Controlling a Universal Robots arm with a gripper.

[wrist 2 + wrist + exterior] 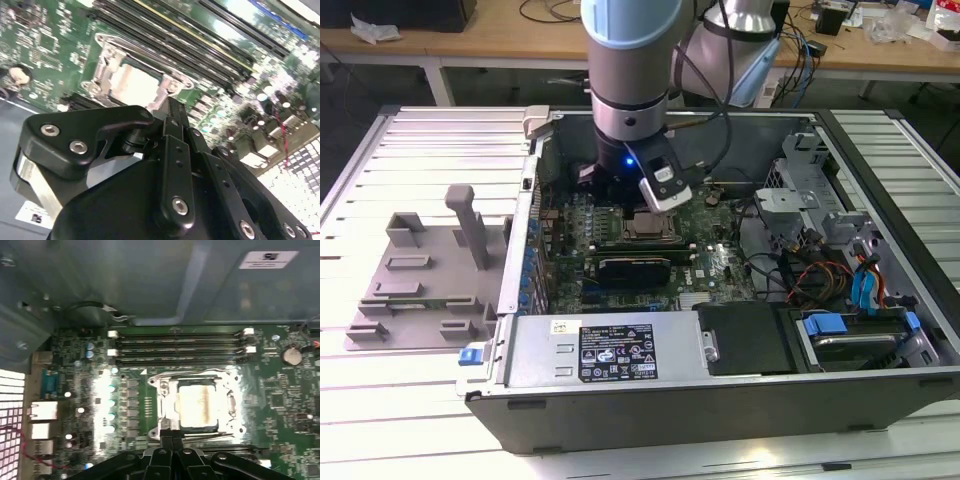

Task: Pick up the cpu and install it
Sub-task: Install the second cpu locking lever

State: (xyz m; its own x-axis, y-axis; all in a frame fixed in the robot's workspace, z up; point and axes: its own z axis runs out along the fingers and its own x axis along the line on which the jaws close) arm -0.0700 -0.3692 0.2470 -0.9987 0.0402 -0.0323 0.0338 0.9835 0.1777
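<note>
Black end effector (172, 444) hangs inside the open computer case (880, 180), low over the motherboard (280, 400) and just beside the socket (197, 402). Its fingers (172, 117) meet in a narrow point in both wrist views, closed with nothing between them. The tip sits at the socket frame's edge; whether it touches the metal I cannot tell.

The cpu (197, 401) lies flat in the socket, its pale shiny top showing through the opening of the silver frame. In the second wrist view the same chip (135, 85) sits just beyond the fingertips, ringed by the metal bracket.

Four dark memory slots (180, 347) run in a row near the socket, on the side away from the end effector.

In the exterior view the arm (630, 60) comes down from above into the case, and the socket is partly visible below its wrist. A grey tray (420, 285) rests on the slatted desk (380, 160) at the exterior view's left, well apart from the arm
</note>
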